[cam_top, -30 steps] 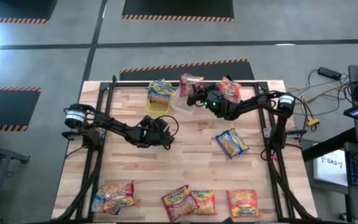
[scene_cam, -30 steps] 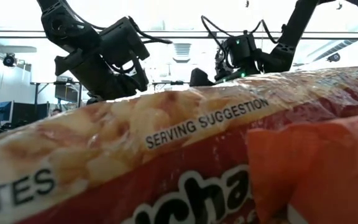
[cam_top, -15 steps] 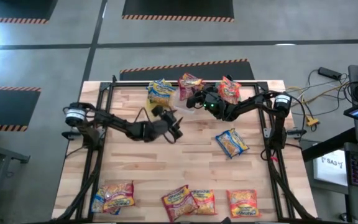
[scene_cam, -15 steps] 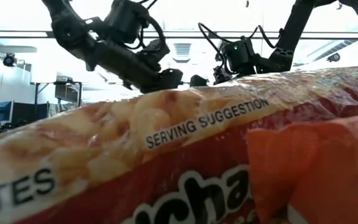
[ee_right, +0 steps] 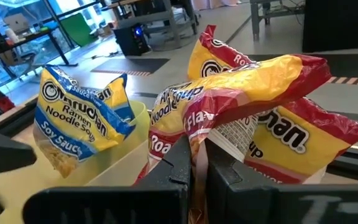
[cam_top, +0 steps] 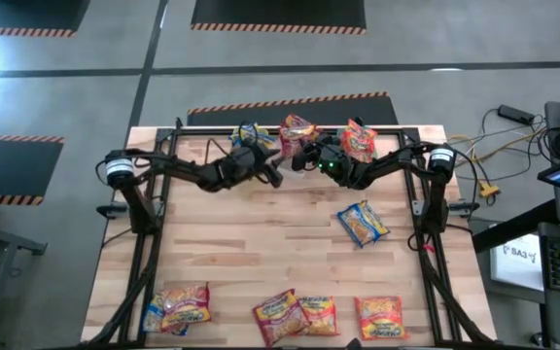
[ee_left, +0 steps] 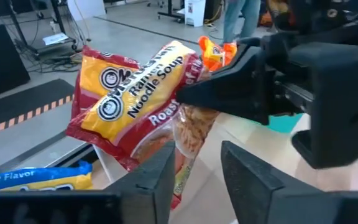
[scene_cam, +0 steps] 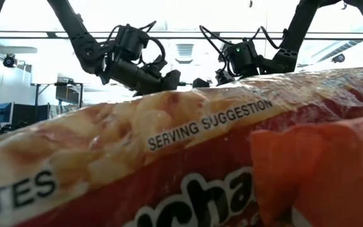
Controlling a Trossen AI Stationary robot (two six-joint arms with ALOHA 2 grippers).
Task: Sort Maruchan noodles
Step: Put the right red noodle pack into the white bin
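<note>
At the far edge of the tabletop (cam_top: 261,243), a red-and-yellow noodle packet (ee_right: 229,106) is clamped in the right claw (ee_right: 194,165). The left claw (ee_left: 194,165), fingers parted and empty, is held just beside it. A collision between the claws could be risked, and the packet could be knocked loose.

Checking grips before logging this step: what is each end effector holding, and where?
Right end effector pinches the red noodle packet at its lower edge; left end effector holds nothing.

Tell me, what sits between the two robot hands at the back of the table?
A red-and-yellow noodle packet, pinched by the right gripper, with the left gripper facing it, fingers apart; both wrist views show this.
</note>
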